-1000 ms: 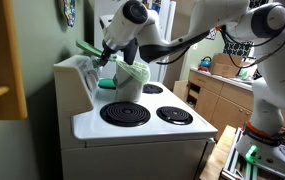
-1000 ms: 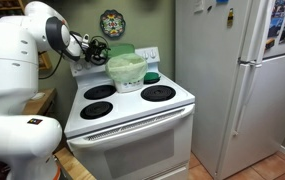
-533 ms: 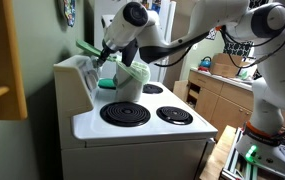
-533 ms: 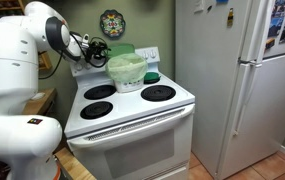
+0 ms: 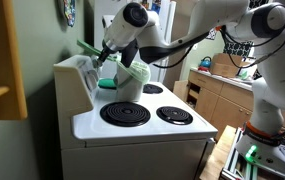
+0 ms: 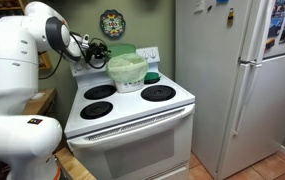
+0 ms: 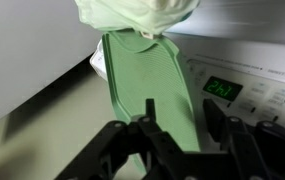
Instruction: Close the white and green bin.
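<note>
1. Assessing progress: the task is not done. The white and green bin (image 6: 128, 71) sits at the back of the stove (image 6: 129, 99), between the rear burners. Its green lid (image 6: 121, 48) is raised, tipped back from the rim toward 11 o'clock. The whole closing swing remains.

2. Arm pose: in an exterior view the arm enters from 9 o'clock, the elbow high and the wrist bent toward the bin. The gripper (image 6: 100, 50) hangs at the lid's 9 o'clock, close beside it.

3. From the opposite side, the gripper (image 5: 107, 56) meets the lid (image 5: 88, 47) above the stove's back panel. The bin (image 5: 132, 79) lies at its 4 o'clock.

4. Fingers: in the wrist view the gripper (image 7: 182, 118) points along the flat lid (image 7: 147, 78), which runs up toward 12 o'clock to the bin (image 7: 137, 14). The jaws stand partly apart with the lid's near edge in line with the gap. They do not look clamped on anything, though whether a pad touches the plastic cannot be told from this angle.

5. Other items: a small teal object (image 6: 152, 76) lies at the bin's 3 o'clock, just beside it. A refrigerator (image 6: 232, 80) stands further right, well apart.
</note>
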